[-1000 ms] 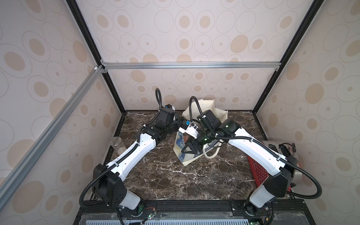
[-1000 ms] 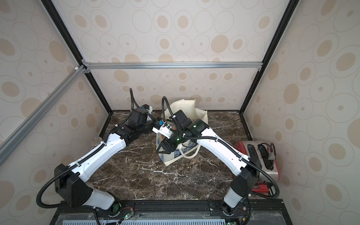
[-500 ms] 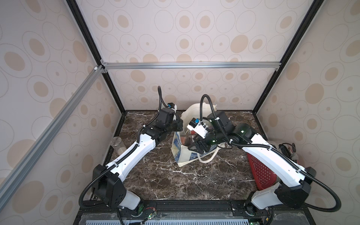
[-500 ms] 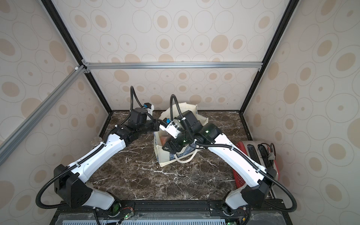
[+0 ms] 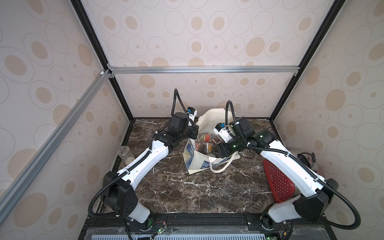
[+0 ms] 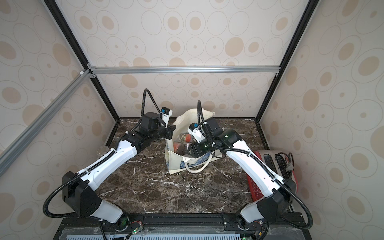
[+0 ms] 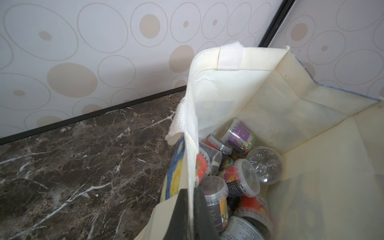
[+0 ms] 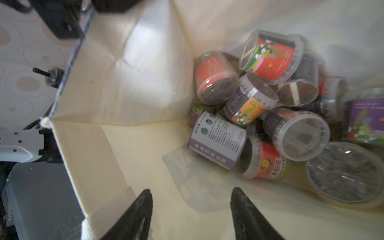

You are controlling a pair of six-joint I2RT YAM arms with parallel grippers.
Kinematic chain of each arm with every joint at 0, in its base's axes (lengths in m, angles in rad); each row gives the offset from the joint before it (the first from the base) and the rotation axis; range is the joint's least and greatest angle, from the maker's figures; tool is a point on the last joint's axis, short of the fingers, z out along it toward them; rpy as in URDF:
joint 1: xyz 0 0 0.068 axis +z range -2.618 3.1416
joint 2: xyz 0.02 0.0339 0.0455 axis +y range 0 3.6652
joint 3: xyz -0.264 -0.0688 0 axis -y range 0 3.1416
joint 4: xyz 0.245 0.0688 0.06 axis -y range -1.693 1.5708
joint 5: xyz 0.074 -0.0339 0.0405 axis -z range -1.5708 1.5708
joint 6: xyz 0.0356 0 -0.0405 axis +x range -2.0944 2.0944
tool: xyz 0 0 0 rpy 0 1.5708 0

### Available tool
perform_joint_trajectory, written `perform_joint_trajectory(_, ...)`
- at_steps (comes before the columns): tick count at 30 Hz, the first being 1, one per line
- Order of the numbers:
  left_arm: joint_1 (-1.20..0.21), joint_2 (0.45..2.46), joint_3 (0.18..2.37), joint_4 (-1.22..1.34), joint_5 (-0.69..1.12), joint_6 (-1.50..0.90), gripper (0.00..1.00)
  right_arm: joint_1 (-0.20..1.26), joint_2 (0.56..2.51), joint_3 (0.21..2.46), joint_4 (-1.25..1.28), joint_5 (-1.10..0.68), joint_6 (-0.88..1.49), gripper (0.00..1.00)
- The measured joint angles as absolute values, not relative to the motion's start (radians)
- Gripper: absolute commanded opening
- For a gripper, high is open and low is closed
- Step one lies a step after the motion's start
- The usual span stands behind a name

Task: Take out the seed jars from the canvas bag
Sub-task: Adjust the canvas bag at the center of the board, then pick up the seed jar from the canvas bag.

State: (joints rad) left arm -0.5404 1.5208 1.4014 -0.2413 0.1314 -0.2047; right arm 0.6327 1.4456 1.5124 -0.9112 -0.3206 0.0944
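Note:
The canvas bag (image 5: 197, 164) (image 6: 176, 164) stands open at the back middle of the marble table, cream inside (image 7: 239, 87) (image 8: 124, 83) with the blue-and-yellow print outside. Several seed jars (image 5: 204, 138) (image 6: 185, 138) lie piled at its bottom, clear with red, purple or orange labels (image 7: 243, 178) (image 8: 249, 99). My left gripper (image 5: 193, 134) (image 6: 171, 133) (image 7: 190, 197) is shut on the bag's left rim, fabric pinched between its fingers. My right gripper (image 5: 217, 150) (image 6: 190, 149) (image 8: 190, 199) hangs open inside the bag's mouth near the front wall, short of the jars, holding nothing.
A white strap handle (image 5: 222, 168) loops onto the table in front of the bag. A red perforated basket (image 5: 278, 182) lies at the right edge beside a grey appliance with a cable (image 6: 278, 162). A clear cylinder with beige grains (image 5: 125, 154) stands by the left wall.
My left gripper has shut on the bag's rim and holds that side up. My right arm has swung right, and its gripper now reaches into the opened bag.

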Motion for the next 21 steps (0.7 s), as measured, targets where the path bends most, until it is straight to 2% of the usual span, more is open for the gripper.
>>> perform_joint_trajectory(5, -0.546, 1.516, 1.377, -0.147, 0.156, -0.138, 0.00, 0.680, 1.420, 1.390, -0.868, -0.310, 0.126, 0.63)
perform_joint_trajectory(12, -0.547, 1.434, 1.188, 0.097, 0.205, -0.061, 0.00, 0.695, 1.336, 1.204, -0.747, -0.299, 0.219, 0.65)
perform_joint_trajectory(21, -0.546, 1.345, 1.028, 0.231, 0.269, -0.025, 0.00, 0.694, 1.312, 1.245, -0.710, -0.079, 0.285, 0.71)
